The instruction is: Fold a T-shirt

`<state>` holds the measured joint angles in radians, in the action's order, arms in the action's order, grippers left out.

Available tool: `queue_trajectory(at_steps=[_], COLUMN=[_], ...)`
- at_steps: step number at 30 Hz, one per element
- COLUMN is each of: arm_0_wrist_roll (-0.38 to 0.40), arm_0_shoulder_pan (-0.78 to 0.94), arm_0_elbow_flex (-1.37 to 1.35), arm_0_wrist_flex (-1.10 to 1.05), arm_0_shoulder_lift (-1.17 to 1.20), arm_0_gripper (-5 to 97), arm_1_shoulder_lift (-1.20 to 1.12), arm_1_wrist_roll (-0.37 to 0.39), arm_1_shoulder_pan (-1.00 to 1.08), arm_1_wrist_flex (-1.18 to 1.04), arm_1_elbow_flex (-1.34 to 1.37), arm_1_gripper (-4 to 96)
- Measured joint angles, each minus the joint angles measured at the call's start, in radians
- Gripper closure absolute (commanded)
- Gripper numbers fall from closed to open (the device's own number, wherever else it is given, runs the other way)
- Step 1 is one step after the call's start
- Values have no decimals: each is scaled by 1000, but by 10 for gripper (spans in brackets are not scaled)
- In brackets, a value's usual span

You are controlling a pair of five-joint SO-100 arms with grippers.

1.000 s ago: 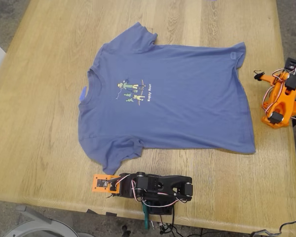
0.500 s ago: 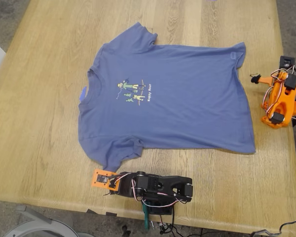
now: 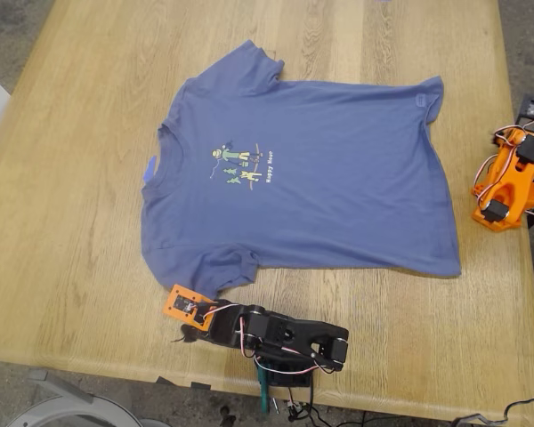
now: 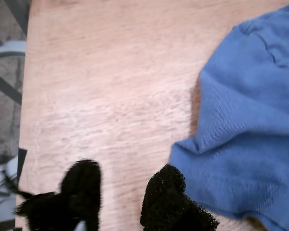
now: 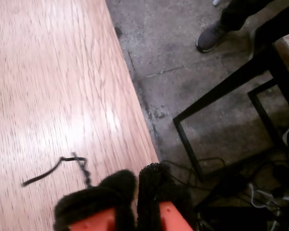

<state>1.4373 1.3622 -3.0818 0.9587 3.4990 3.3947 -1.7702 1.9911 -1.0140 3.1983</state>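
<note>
wooden table (image 3: 80, 222), periwinkle t-shirt (image 3: 338, 196) spread flat, chest print up

Blue T-shirt (image 3: 303, 182) flat on table (image 3: 71, 178)

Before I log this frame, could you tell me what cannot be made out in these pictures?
- T-shirt: the white chest lettering is too small to read in the exterior view; the first wrist view shows only a sleeve.
- My second claw: the exterior view's right edge crops that arm.
- Person: the second wrist view shows only a shoe and a trouser leg, cut off by the edge.
</note>
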Motion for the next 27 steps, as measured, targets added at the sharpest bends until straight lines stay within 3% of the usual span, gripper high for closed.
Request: queue_trajectory(at_steps=[2, 10, 14, 20, 27], arm_0_wrist_roll=[26, 107, 161, 216, 225], arm_0_shoulder_pan=[-6, -44, -81, -137, -247], arm_0_elbow_flex=[0, -2, -2, 20, 216], arm_0_wrist_flex=[-43, -207, -293, -216, -132], arm_0_shoulder_lift=[0, 0, 0, 0, -63], arm_0_gripper=[680, 708, 648, 552, 552], arm_1_shoulder_lift=[0, 0, 2, 2, 2], arm_1_wrist_roll=[17, 21, 58, 115, 143], arm_1_shoulder_pan=[-5, -18, -8, -95, -285], arm_1_wrist_flex=[35, 222, 313, 354, 290], arm_1_elbow_flex=[2, 2, 2, -23, -124], arm_1_gripper=[827, 666, 601, 591, 620])
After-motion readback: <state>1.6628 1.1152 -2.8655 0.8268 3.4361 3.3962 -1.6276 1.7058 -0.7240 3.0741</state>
